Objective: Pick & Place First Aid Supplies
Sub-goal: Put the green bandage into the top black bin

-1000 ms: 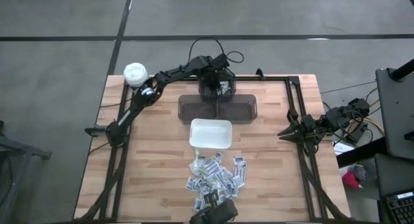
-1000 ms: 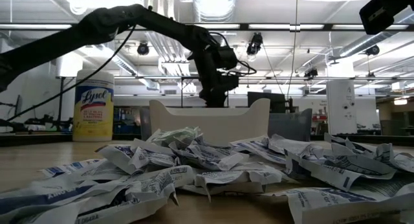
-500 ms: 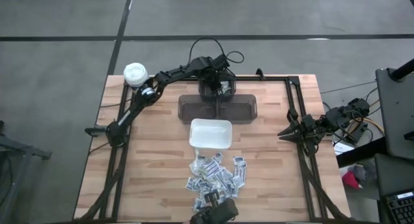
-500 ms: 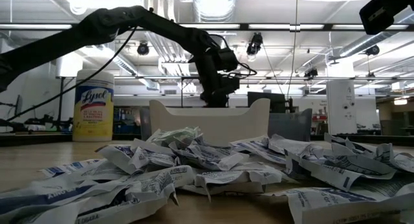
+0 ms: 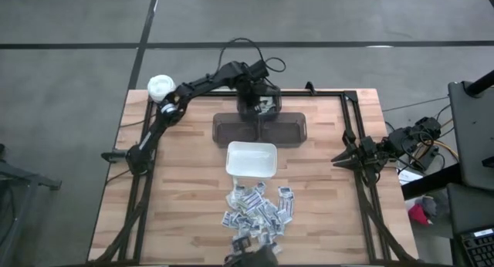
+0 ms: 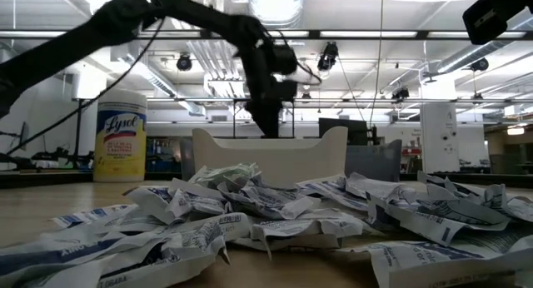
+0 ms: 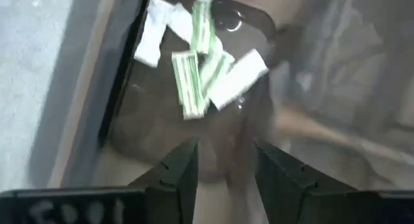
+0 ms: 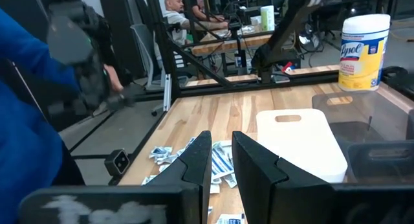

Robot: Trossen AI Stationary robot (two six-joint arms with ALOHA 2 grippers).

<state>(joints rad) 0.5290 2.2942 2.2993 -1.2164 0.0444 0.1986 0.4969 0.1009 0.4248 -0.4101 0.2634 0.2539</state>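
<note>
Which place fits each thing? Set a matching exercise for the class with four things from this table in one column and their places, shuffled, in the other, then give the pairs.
Things:
1. white dish
2. yellow canister
3. left gripper
4. pile of packets

Places:
A. far left corner of the table
B. near edge of the table
C. middle of the table
D. over the dark bin

Pairs: 1-C, 2-A, 3-D, 4-B

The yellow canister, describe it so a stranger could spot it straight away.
Start at the wooden table and go to its far left corner, beyond the dark tray. The yellow canister stands upright there, the only tall round thing, with a white lid.
</note>
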